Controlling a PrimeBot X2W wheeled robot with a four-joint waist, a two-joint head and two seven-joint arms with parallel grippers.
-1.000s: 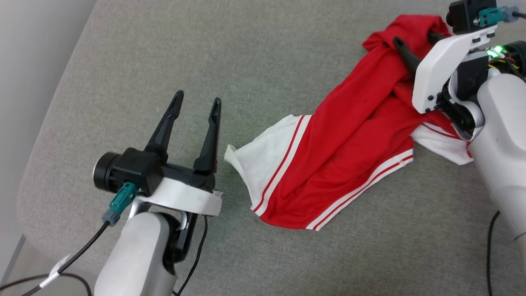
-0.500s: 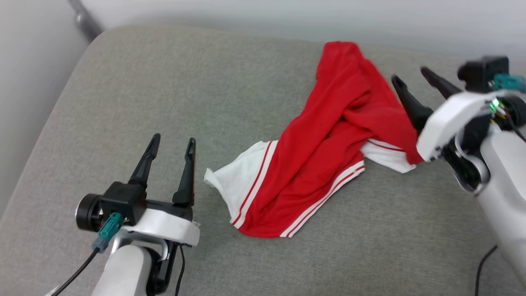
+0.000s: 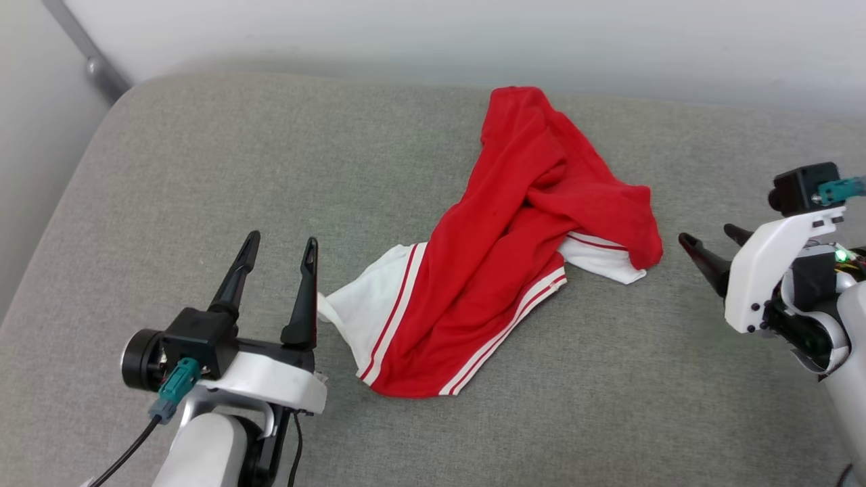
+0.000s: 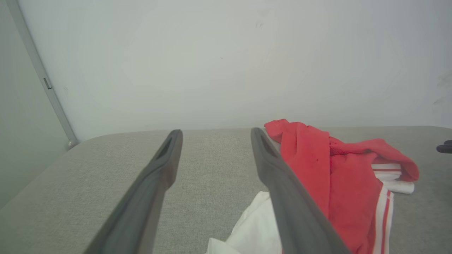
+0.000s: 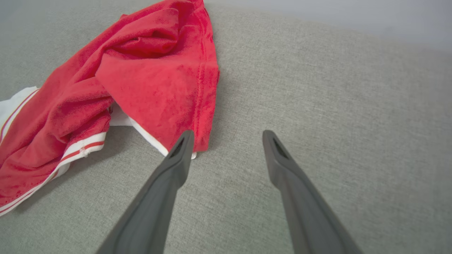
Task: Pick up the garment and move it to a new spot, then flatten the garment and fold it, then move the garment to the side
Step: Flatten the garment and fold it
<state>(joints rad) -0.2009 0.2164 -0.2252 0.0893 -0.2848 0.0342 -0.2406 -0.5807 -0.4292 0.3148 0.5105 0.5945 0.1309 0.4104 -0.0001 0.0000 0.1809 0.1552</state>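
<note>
The garment (image 3: 514,257) lies crumpled on the grey cushion (image 3: 203,169), red with white sleeves and red-and-white stripe trim; its lettering is hidden in the folds. My left gripper (image 3: 281,240) stands open just left of a white sleeve, with its right finger close beside the cloth. In the left wrist view the left gripper (image 4: 216,132) holds nothing, and the garment (image 4: 335,169) lies to its right. My right gripper (image 3: 708,235) hovers open a short way right of the garment's red edge. In the right wrist view the right gripper (image 5: 227,134) is empty, with the garment (image 5: 152,81) to its upper left.
A pale wall runs behind the cushion's rounded back edge. A grey metal bar (image 3: 88,54) slants down at the back left corner. The cushion's left edge curves away beside my left arm. The tip of my right gripper (image 4: 445,147) shows at the left wrist view's right edge.
My right gripper has come off the garment and drawn back to the right with its jaws wider. The garment now lies loose on the cushion. The head camera has tilted, shifting the whole picture.
</note>
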